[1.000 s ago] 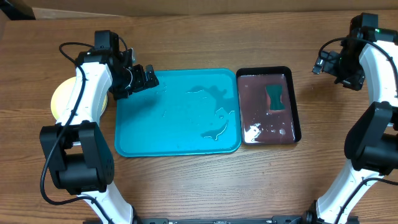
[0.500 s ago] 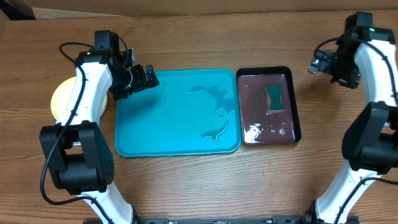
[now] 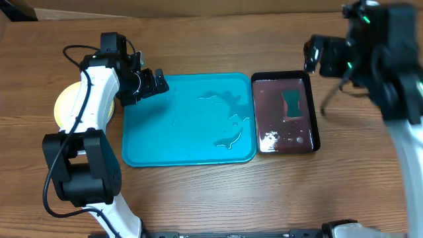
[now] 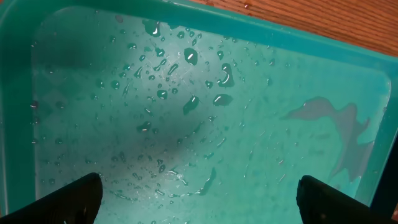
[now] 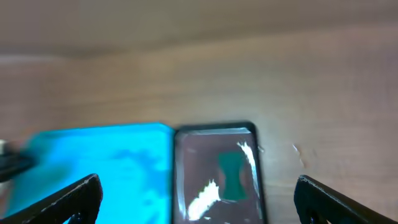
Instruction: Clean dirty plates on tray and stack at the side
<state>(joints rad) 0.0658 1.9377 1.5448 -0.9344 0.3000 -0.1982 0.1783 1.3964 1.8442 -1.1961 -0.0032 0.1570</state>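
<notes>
The turquoise tray (image 3: 192,149) lies mid-table, wet with drops and puddles, and no plate is on it. A round pale yellow-green plate (image 3: 65,106) rests on the table left of the tray, mostly hidden by my left arm; whether others lie under it I cannot tell. My left gripper (image 3: 157,82) hovers open over the tray's far left corner. In the left wrist view the wet tray floor (image 4: 205,124) shows between the spread jaws of the left gripper (image 4: 199,183). My right gripper (image 3: 314,56) is open, blurred, high beyond the black tray's far right corner.
A smaller black tray (image 3: 315,109) of brownish water stands right of the turquoise tray, with a teal sponge (image 3: 293,104) in it. The right wrist view shows the black tray (image 5: 186,174), the sponge (image 5: 231,169) and the turquoise tray (image 5: 93,162) from high up. Cardboard lines the far edge.
My right arm has swung left and risen toward the camera, now motion-blurred. The left arm and the trays have not moved.
</notes>
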